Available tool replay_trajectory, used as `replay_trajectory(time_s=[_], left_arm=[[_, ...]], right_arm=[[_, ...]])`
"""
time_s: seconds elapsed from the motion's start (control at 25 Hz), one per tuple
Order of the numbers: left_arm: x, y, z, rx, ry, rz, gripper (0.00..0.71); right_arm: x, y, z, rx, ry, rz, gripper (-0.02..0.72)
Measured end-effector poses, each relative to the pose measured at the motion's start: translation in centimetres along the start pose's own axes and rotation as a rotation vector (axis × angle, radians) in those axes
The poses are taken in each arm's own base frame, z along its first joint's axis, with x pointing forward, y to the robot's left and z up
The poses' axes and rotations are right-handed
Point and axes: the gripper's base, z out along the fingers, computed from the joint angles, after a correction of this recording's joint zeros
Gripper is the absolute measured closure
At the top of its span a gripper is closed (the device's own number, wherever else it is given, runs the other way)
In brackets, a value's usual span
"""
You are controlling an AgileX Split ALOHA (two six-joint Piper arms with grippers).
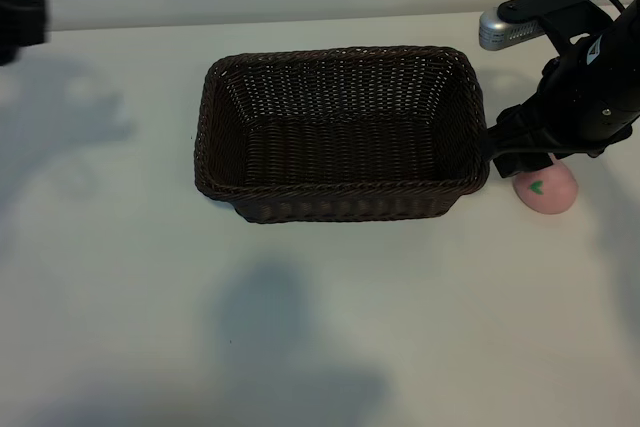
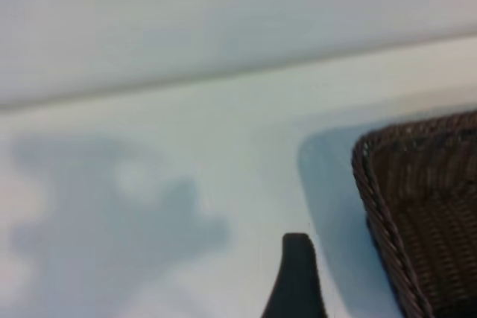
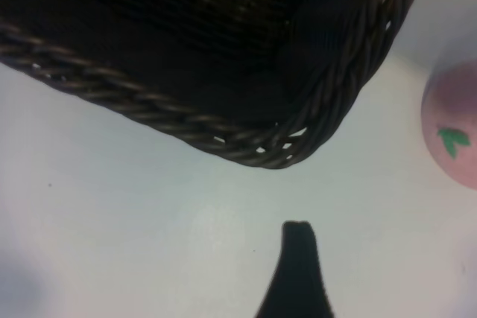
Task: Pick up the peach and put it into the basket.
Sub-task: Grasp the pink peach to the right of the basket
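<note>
The dark-brown wicker basket (image 1: 340, 55) stands empty in the middle of the white table. Just off its right end lies the pale-pink peach (image 1: 545, 190), its green leaf mark facing up. My right gripper (image 1: 515, 155) hovers by the basket's right end, above and slightly left of the peach, open and holding nothing. In the right wrist view one black fingertip (image 3: 298, 237) shows over bare table, with the basket corner (image 3: 276, 156) ahead and the peach (image 3: 455, 128) off to the side. My left gripper (image 1: 20, 17) is moving at the far left back, open and empty.
The left wrist view shows one black fingertip (image 2: 298, 247) over bare table, with the basket's rim (image 2: 373, 191) to one side. Arm shadows fall on the table left of the basket and in front of it.
</note>
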Motion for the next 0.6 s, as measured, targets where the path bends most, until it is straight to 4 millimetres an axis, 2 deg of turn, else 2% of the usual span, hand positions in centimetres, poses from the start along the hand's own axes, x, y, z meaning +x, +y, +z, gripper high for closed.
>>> replay_trajectory(time_s=[0.16,0.28,0.4,0.6], left_arm=[[0.3,0.0,-4.8,-0.009,-0.098,0.089,0.123],[1.2,-0.1,-8.3,-0.016,-0.143,0.110,0.123],[2.1,-0.1,-9.8,-0.016,-0.117,0.115,0.123],[3.6,0.0,-11.0,-0.032,-0.027,0.112,0.129]], right_arm=[[0.0,0.0,0.0,0.000,0.000,0.000,0.155],[0.0,0.0,0.0,0.000,0.000,0.000,0.155],[0.0,0.0,0.0,0.000,0.000,0.000,0.155],[0.0,0.0,0.0,0.000,0.000,0.000,0.155]])
